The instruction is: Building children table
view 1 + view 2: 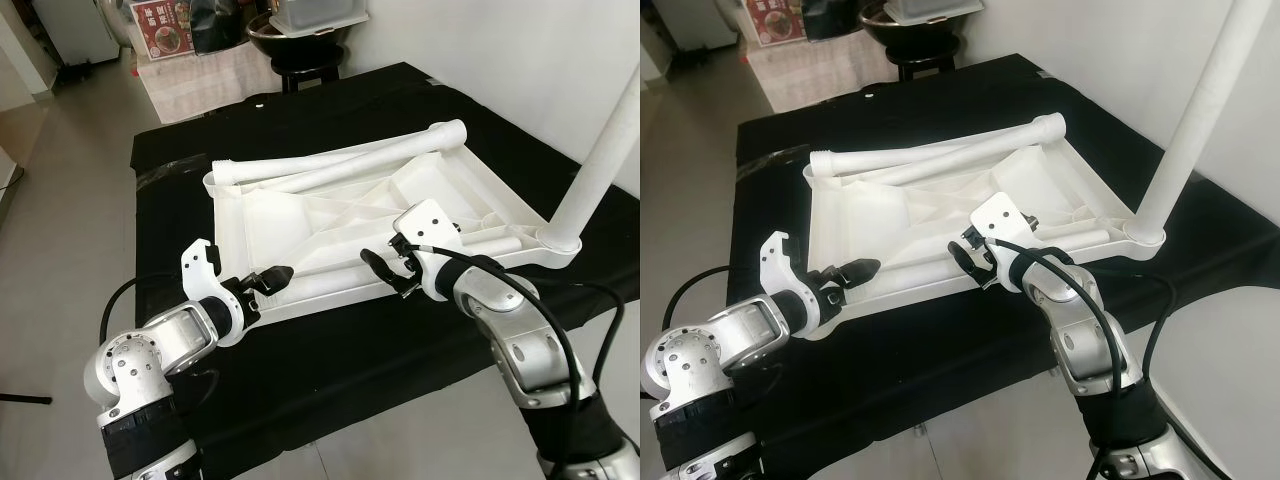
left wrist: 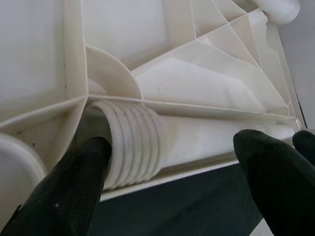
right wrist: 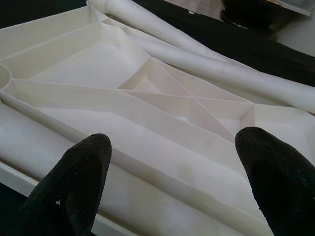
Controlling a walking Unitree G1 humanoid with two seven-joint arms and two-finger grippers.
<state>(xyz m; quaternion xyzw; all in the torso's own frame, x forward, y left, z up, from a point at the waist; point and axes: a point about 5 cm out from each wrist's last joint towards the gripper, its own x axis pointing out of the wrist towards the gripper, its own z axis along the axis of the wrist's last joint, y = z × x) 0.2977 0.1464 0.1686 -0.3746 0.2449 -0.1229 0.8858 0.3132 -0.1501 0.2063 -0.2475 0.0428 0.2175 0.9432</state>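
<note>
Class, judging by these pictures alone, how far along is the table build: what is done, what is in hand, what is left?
Done: one leg stands upright in a corner socket of the upturned tabletop. In hand: both open grippers, left and right, hover at the near edge, where a loose leg lies with its threaded end near a socket. Left: that leg and the loose legs at the far edge are unfitted.

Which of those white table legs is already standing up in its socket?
The leg at the tabletop's near right corner: it rises upright from its socket. The others lie flat: two across the far edge, one along the near edge between the tools.
</note>
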